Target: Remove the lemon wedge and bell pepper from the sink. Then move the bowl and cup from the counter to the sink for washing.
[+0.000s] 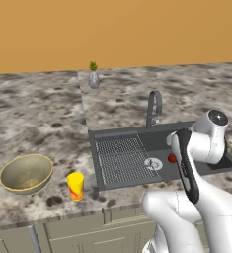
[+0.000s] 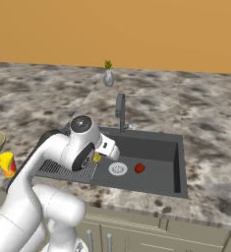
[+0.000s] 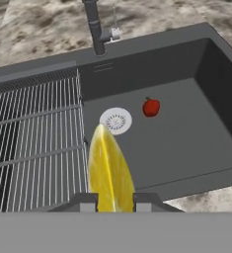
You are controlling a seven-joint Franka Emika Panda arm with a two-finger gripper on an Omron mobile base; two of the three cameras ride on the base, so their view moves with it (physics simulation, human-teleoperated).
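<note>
Lemon wedge [image 3: 110,170] between fingers [image 3: 88,201]; bell pepper [image 3: 151,106] (near drain [image 3: 116,120]) below.

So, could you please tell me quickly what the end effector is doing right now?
End effector: closed on the lemon wedge, held above the sink.
</note>
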